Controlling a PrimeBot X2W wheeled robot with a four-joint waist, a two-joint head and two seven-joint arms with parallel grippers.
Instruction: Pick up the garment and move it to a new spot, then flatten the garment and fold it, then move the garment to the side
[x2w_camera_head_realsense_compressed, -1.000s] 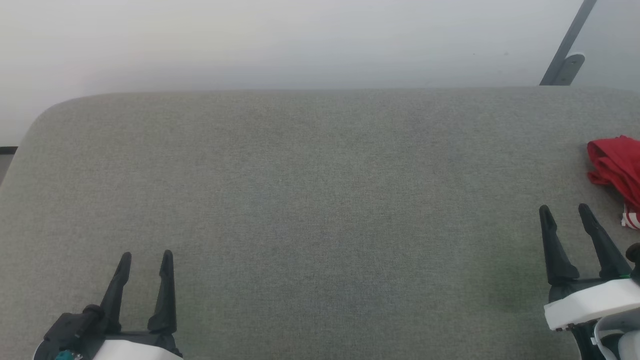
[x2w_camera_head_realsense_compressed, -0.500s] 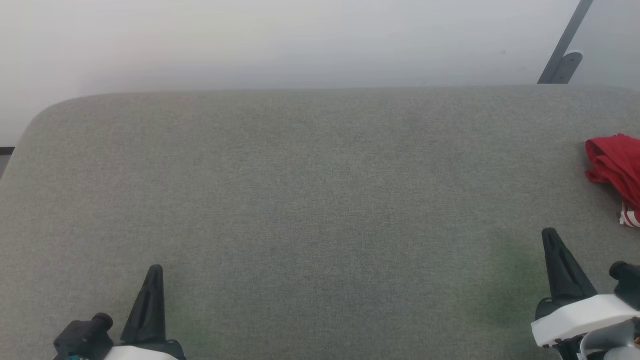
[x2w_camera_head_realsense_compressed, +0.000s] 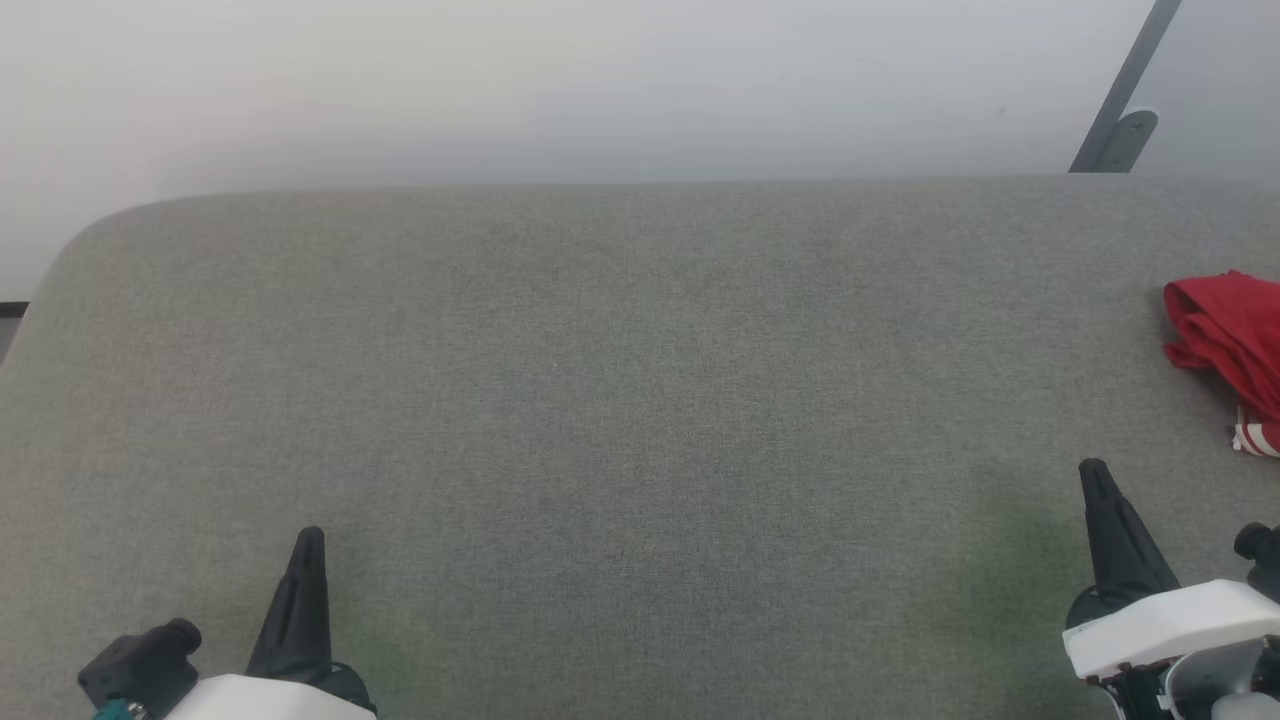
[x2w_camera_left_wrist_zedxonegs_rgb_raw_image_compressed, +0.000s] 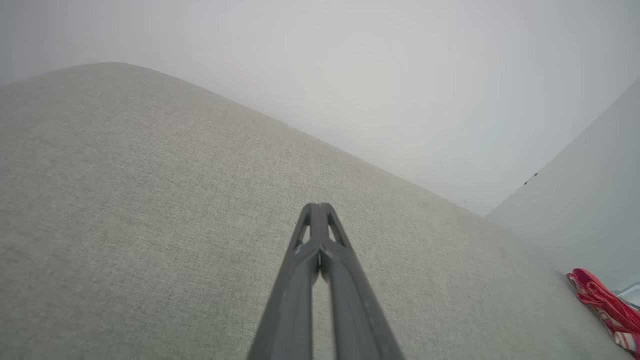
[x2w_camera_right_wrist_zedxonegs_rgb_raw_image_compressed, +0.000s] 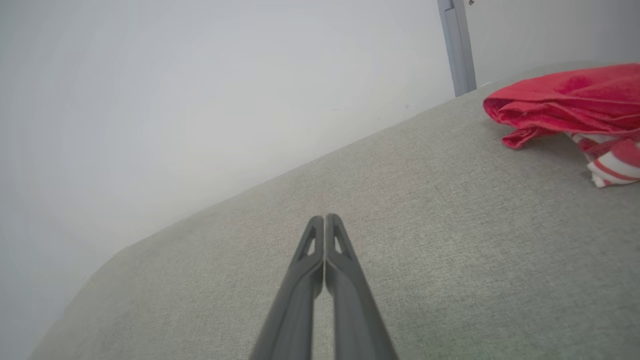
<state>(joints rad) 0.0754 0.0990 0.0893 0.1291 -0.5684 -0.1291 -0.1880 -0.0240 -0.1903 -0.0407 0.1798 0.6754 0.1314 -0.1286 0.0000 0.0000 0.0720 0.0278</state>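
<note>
Finds garment (x2w_camera_head_realsense_compressed: 1225, 335) bunched at right edge of bench (x2w_camera_head_realsense_compressed: 600, 400) | holds left gripper (x2w_camera_head_realsense_compressed: 310, 537) and right gripper (x2w_camera_head_realsense_compressed: 1092, 470) pinched together, empty, near front edge | likely needs right jaws parted, then a deep pinch on a thick fold.

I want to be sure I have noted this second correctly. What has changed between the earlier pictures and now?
The left gripper and the right gripper both closed their jaws, which stood open a second ago, on nothing, and sank a little. Nothing was taken hold of. The garment stayed crumpled at the right edge of the grey table, untouched.
</note>
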